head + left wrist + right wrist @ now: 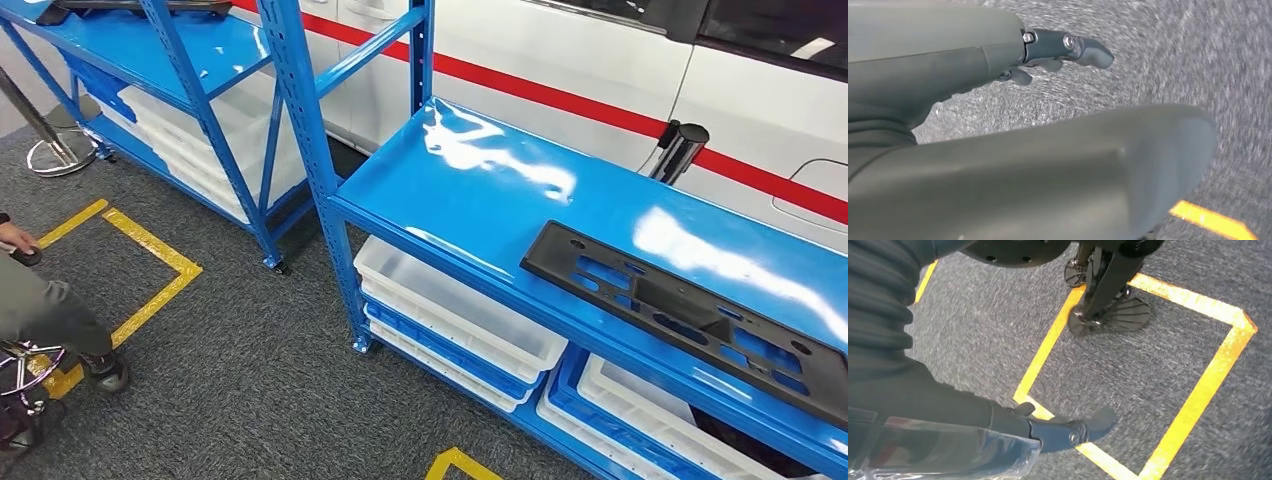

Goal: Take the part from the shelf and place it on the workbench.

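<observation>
Long flat black plastic frame with cut-outs (690, 310) lies on the glossy blue metal shelf (480, 190), well apart from both hands' fingers. Left hand (1058, 52) and right hand (1058, 427) hang over grey carpet, fingers loose, holding nothing. Judged light, stiff, slightly slick — best gripped along a long edge or bar.

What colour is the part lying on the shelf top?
Black. The part shows best in the head view, lying flat on the glossy blue shelf.

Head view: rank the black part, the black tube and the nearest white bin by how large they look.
1. White bin, though partly hidden under the shelf.
2. Black part, close to it and cut off by the frame, so the order is unsure.
3. Black tube.
</observation>
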### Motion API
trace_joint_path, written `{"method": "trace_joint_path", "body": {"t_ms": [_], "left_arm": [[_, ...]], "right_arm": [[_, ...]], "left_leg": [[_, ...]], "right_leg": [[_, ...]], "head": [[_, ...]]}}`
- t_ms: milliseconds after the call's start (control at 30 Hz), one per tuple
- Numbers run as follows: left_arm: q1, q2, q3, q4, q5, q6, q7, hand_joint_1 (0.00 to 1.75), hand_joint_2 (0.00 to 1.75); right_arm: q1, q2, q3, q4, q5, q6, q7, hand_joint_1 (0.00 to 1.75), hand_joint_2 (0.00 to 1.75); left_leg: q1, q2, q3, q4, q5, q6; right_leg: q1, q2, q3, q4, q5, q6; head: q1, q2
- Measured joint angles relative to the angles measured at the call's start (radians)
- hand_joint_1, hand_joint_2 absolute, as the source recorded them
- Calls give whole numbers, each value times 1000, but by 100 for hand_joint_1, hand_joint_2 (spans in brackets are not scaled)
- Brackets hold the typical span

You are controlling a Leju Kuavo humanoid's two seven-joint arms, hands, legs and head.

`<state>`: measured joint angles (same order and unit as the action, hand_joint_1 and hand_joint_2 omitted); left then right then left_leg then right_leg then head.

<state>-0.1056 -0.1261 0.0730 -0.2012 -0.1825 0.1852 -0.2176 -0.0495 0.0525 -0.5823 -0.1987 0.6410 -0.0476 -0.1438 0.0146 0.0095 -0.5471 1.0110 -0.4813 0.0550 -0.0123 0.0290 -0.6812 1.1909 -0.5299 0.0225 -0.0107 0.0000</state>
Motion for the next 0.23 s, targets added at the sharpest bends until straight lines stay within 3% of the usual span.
{"method": "trace_joint_path", "body": {"t_ms": [67, 100, 167, 233], "left_arm": [[1, 0, 0, 0, -1, 1, 2, 0, 0], [1, 0, 1, 0, -2, 1, 2, 0, 0], [0, -1, 1, 0, -5, 0, 4, 0, 0], [-1, -2, 1, 0, -7, 0, 6, 0, 0]], "right_arm": [[0, 0, -3, 0, 2, 0, 0, 0, 175], [1, 0, -4, 0, 2, 0, 0, 0, 175], [2, -1, -8, 0, 4, 0, 0, 0, 175], [-1, -2, -10, 0, 5, 0, 0, 0, 175]], "left_leg": [[-2, 29, -2, 0, -1, 1], [-2, 42, -3, 1, -1, 0], [-2, 66, 0, 1, -3, -4], [-6, 83, 5, 2, -7, -11]], "right_leg": [[-3, -14, -48, 101, -35, 4], [-5, -18, -44, 101, -30, 12], [-10, -43, 24, -13, 14, 31], [-11, -89, 87, -126, 47, 35]], "head": [[2, 0], [3, 0], [4, 0], [5, 0]]}}
